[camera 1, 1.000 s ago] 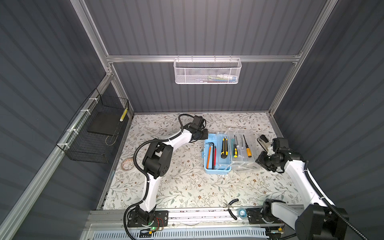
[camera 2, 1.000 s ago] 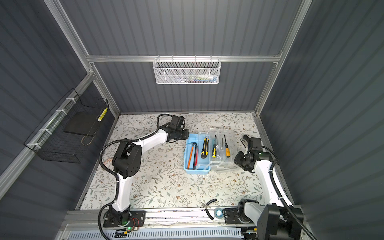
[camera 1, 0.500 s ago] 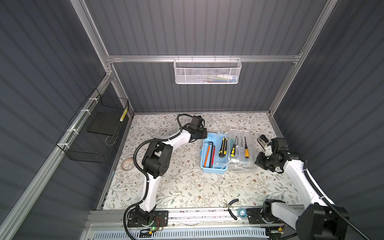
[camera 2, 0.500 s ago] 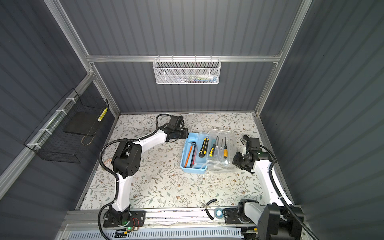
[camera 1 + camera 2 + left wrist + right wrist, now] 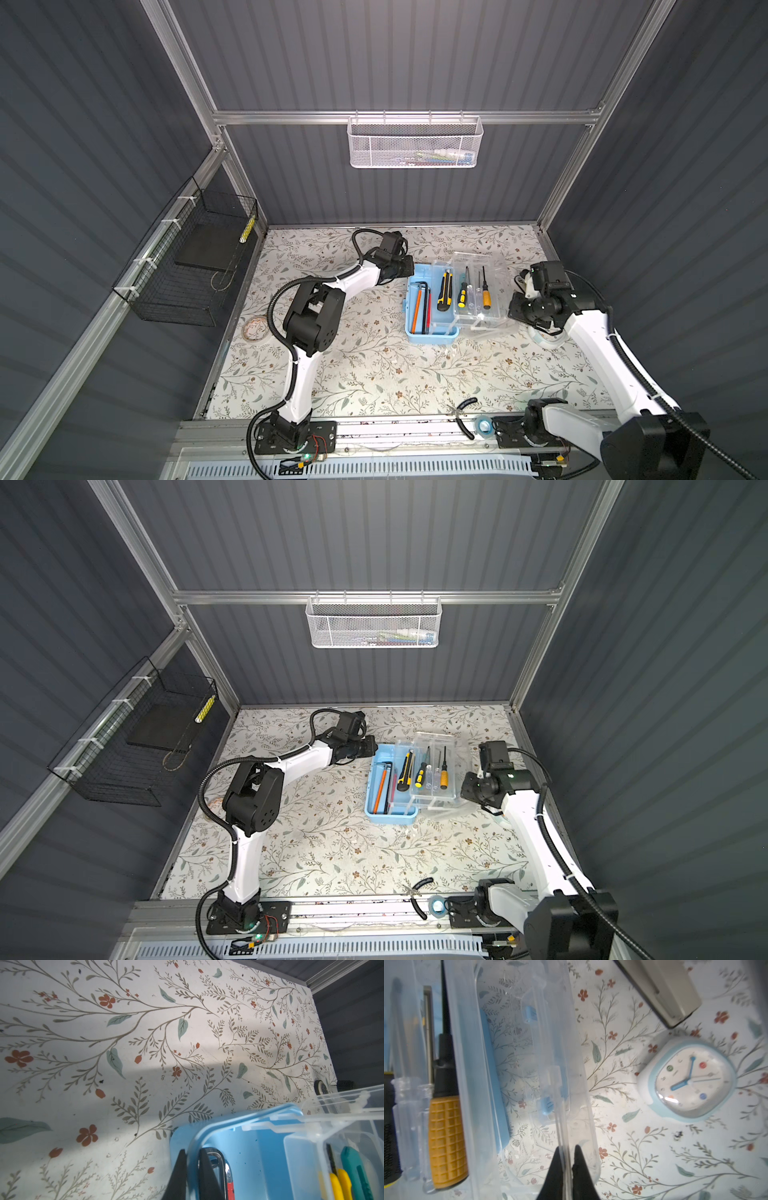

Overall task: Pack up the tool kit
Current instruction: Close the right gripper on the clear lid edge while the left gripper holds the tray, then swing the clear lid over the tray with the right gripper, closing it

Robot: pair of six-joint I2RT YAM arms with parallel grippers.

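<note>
**Tool kit pack: both grippers clamped, lid swing is next imo**

Quick status from the remote desk. The tool kit (image 5: 430,338) sits open around mid-table on the floral table (image 5: 374,365). The left gripper (image 5: 192,1153) is pinched on the wall of the blue box (image 5: 249,1147) at its back end, one finger inside and one outside. The right gripper (image 5: 566,1151) is clamped on the outer rim of the clear lid (image 5: 503,286), which lies flopped open on the box's right side.

Contents atm:
- box, left compartment: black hex key (image 5: 419,286), orange tool (image 5: 417,307), red tool (image 5: 428,309)
- clear tray (image 5: 471,320) lies across the box's right part and sticks out toward the lid. It holds the utility knife (image 5: 444,291), a yellow/black screwdriver (image 5: 462,293), a clear-handled one (image 5: 475,297) and an orange-handled one (image 5: 446,1138). Can't tell if the tray is seated.
- white mesh basket (image 5: 415,143) on the wall behind the box: small stuff, too tiny to ID
- black wire basket (image 5: 187,266) well left of the box: dark flat slab + a yellow striped thing

So I read this as the close-the-lid step, w/ tools prob all in. Next move needs the right arm to carry the rim up and over in an arc about the hinge while the left pins the box. If that tray isn't down flush, the lid will foul on it. There's a clock (image 5: 689,1080) just right of the lid, so watch the elbow.
</note>
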